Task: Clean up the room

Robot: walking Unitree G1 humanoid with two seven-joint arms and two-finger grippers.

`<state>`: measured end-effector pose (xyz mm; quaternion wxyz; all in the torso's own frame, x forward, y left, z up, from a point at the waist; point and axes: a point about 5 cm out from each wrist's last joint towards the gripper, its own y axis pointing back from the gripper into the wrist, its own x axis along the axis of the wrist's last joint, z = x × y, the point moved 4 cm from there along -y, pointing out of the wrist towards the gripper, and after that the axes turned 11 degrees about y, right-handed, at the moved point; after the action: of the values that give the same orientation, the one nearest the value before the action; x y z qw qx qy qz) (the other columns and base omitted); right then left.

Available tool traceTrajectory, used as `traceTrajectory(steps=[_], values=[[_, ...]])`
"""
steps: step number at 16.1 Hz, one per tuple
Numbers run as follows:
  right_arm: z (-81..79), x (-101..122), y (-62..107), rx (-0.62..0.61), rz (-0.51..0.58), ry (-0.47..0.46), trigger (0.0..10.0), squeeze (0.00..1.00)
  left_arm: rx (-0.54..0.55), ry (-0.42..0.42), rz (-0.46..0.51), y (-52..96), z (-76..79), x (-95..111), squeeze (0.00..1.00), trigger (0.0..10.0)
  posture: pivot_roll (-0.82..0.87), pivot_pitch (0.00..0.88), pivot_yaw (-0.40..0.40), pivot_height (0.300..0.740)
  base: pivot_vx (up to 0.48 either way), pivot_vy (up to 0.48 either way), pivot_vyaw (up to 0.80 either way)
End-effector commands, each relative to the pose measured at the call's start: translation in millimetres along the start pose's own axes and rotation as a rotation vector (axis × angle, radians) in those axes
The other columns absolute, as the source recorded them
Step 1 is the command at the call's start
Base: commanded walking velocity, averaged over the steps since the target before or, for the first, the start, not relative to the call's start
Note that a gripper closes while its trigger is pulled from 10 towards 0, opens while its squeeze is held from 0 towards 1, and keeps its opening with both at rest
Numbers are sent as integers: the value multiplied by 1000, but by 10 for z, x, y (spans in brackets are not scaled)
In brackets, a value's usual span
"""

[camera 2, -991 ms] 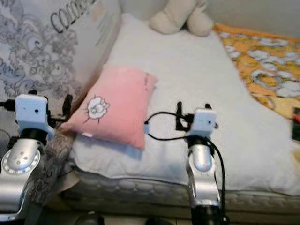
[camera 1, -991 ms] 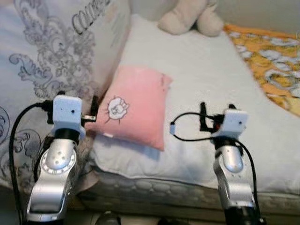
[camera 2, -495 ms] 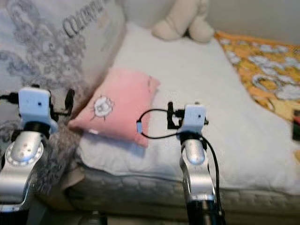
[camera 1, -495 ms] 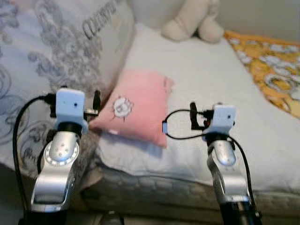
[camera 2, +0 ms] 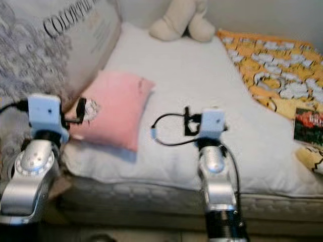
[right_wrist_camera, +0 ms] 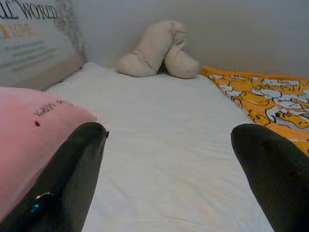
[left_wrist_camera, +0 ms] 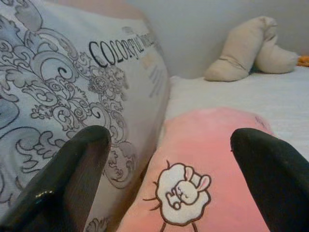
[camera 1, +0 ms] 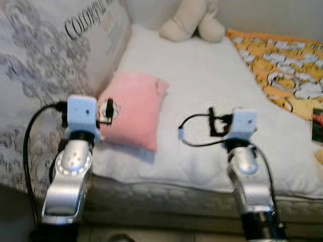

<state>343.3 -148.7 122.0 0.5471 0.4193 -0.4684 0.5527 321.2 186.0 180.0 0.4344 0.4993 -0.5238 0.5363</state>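
On the bed (camera 1: 212,75), seen from the head views, a pink pillow (camera 1: 132,116) lies near the front edge beside a large patterned cushion (camera 1: 45,75); a plush toy (camera 2: 177,22) sits at the far end, an orange blanket (camera 2: 272,60) to the right. From the left wrist view, the left gripper (left_wrist_camera: 169,179) hovers just before the pillow, fingers (left_wrist_camera: 72,169) spread wide around its sheep emblem. From the right wrist view, the right gripper (right_wrist_camera: 166,179) hangs spread over bare sheet. The step looks like approaching the pillow; next, the left gripper should advance and pinch its near edge.

Left gripper (camera 1: 108,112) at pink pillow (camera 1: 132,113) on bed (camera 1: 212,80).
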Motion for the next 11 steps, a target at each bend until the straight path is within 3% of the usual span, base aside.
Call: traceTrajectory(steps=[1, 4, 8, 11], values=[[-90, 31, -38, 26, 2, -11, 10000, 0, 36, -30, -33, -19, -81, -83, 0, 10000, 127, 0, -59, 740, 0, 0, 0], [-175, 43, -54, 55, 6, -13, 10000, 0, 18, -35, -49, -82, -66, -105, 0, 10000, 126, 0, -57, 740, 90, 0, 0], [-217, 49, -134, 73, 2, -16, 10000, 0, 0, -12, -40, -135, -26, -65, 0, 10000, 125, 0, -47, 740, 457, 0, 0], [-195, 47, -173, 71, -2, -17, 10000, 0, 8, -3, -38, -133, -41, -59, 0, 10000, 128, 0, -49, 740, 323, 342, 0]])
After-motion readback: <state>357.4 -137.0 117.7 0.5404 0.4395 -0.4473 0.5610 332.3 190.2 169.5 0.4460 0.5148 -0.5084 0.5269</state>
